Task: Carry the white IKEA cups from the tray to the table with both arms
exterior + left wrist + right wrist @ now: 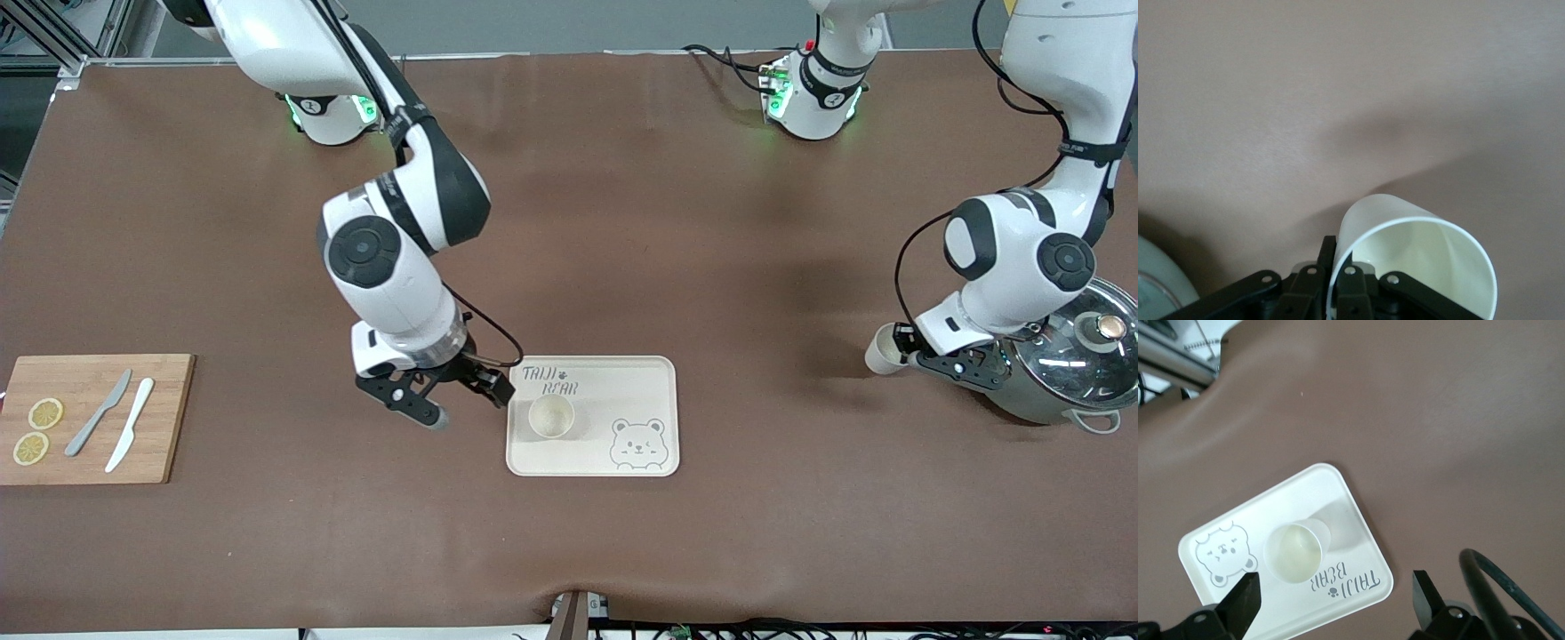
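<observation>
One white cup (551, 416) stands upright on the bear tray (622, 378), free of any gripper. My right gripper (469, 404) hangs open over the mat just off the tray's end toward the right arm's side. In the right wrist view its fingers (1245, 600) frame the same cup (1293, 553) and the tray (1308, 495), and my right gripper (1335, 600) holds nothing. My left gripper (900, 347) is shut on the wall of a second white cup (882, 349), which is tipped on its side over the mat beside the pot. The left wrist view shows my left gripper (1338, 267) pinching the rim of that cup (1418, 253).
A steel pot with a glass lid (1071, 360) sits at the left arm's end, right against the left wrist. At the right arm's end lies a wooden board (164, 418) with two lemon slices (44, 413) and two knives (129, 425).
</observation>
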Robot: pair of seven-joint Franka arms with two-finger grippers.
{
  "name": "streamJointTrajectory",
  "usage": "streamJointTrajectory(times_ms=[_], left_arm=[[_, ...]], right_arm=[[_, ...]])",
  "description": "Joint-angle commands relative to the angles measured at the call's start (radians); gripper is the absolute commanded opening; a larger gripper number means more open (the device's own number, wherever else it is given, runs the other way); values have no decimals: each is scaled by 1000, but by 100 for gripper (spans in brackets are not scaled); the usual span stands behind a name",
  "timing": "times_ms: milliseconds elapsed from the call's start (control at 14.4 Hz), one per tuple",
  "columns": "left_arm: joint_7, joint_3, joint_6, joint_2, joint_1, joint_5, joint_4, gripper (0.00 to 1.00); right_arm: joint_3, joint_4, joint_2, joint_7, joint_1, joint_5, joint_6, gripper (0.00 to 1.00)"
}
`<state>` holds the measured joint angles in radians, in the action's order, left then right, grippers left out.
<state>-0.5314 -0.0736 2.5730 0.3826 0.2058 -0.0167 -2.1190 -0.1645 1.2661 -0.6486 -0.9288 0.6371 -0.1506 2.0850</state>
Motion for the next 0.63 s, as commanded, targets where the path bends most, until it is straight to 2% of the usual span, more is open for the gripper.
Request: streamJointTrajectory(times_ms=[0, 557], left_arm=[[-45, -52, 26, 65, 84, -6, 48, 0], [-45, -52, 26, 70, 81, -6, 50, 0]], right_arm=[[-15, -30, -34, 21, 24, -7, 12, 100], [-13, -28, -97, 39, 32, 31, 82, 100]])
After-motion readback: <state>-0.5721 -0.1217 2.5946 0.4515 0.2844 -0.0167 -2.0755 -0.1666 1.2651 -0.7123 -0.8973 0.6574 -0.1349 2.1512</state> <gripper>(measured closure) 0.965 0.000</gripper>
